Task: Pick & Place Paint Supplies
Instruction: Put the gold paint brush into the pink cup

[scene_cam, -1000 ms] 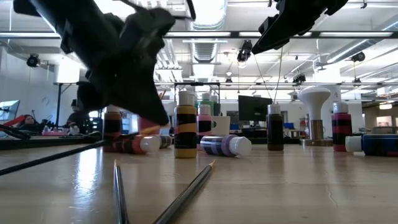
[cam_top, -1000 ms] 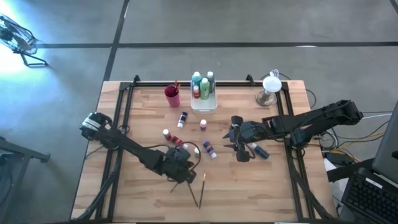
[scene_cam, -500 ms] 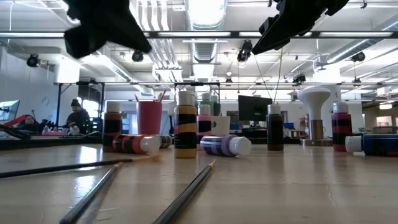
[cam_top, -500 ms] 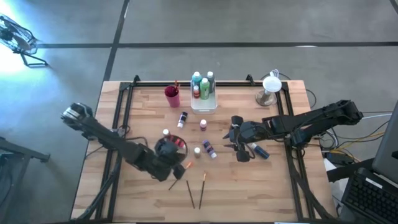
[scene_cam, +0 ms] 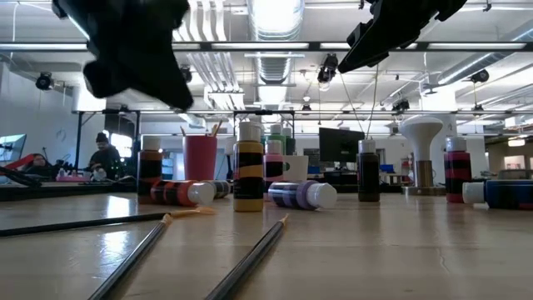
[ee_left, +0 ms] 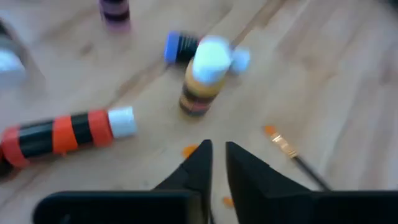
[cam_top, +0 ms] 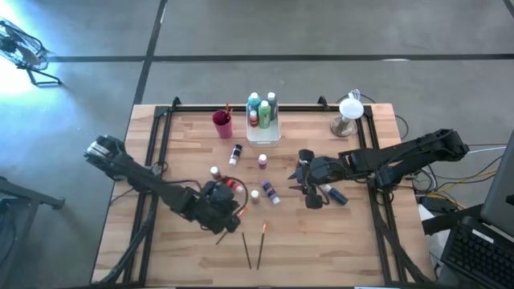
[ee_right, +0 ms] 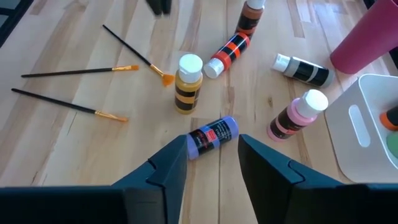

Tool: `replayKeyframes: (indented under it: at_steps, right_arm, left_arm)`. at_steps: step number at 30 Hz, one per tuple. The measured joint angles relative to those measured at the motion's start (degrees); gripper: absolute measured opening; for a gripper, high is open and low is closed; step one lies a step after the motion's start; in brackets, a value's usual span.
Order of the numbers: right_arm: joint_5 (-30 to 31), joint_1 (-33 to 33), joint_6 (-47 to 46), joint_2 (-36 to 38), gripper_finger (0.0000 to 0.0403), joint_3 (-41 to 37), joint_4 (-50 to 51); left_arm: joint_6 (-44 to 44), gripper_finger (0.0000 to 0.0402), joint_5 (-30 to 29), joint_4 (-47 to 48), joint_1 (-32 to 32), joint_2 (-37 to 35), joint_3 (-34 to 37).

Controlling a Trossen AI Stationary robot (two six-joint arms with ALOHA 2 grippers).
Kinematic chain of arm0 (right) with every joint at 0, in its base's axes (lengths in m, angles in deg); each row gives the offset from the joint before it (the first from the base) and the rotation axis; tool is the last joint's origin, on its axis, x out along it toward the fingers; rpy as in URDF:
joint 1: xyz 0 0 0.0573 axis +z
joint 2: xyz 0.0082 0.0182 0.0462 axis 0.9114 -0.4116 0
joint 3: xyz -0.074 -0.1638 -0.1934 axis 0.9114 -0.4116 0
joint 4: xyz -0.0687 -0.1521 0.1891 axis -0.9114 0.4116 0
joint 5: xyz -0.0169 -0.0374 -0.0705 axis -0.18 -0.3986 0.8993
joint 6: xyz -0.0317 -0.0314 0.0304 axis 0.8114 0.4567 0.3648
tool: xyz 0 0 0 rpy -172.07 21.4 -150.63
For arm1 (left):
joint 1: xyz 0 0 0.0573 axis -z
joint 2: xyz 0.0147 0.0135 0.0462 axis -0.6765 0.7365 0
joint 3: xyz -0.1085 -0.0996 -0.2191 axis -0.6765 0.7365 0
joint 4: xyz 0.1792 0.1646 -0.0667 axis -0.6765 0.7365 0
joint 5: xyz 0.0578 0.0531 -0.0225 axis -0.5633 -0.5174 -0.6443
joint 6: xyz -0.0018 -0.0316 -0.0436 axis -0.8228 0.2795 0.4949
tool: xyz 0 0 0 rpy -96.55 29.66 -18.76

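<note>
Left gripper: jaws parted by a narrow slit, nothing between them; hangs above the table. Orange-tipped paintbrush: lying flat, just beside and ahead of the jaws. Yellow-brown bottle: upright, farther ahead. Right gripper: half open, empty, purple bottle lying between its tips. Handling note: widen first, straddle the handle squarely, descend to the wood.

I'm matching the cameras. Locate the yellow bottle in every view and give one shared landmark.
High view: yellow bottle near table centre, seen mainly as a white cap.
Low view: upright, left of centre.
Left wrist view: upright, upper middle.
Right wrist view: upright, just left of centre.
Landmark: the red bottle lying near it, in all four.
</note>
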Motion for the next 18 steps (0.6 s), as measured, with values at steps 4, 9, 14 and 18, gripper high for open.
replayKeyframes:
  at_steps: [4, 9, 14, 18]
  right_arm:
    - [0.78, 0.0, -0.02, 0.0, 0.0156, 0.0, -0.04]
    - [0.86, 0.0, -0.04, 0.0, 0.0169, 0.0, 0.0]
    - [0.84, 0.0, -0.02, 0.0, 0.0177, 0.0, 0.02]
    - [0.84, 0.0, -0.02, 0.0, 0.0177, 0.0, 0.06]
  left_arm:
    - [0.25, 0.0102, 3.68, 0.08, -2.8, 4.84, -0.36]
    - [0.85, 0.0172, 8.64, 0.02, -6.34, 8.79, -0.91]
    - [0.59, 0.0219, 11.88, -2.54, -7.47, 10.8, -1.26]
    - [0.46, 0.0231, 11.92, -3.51, -7.47, 11.93, -1.26]
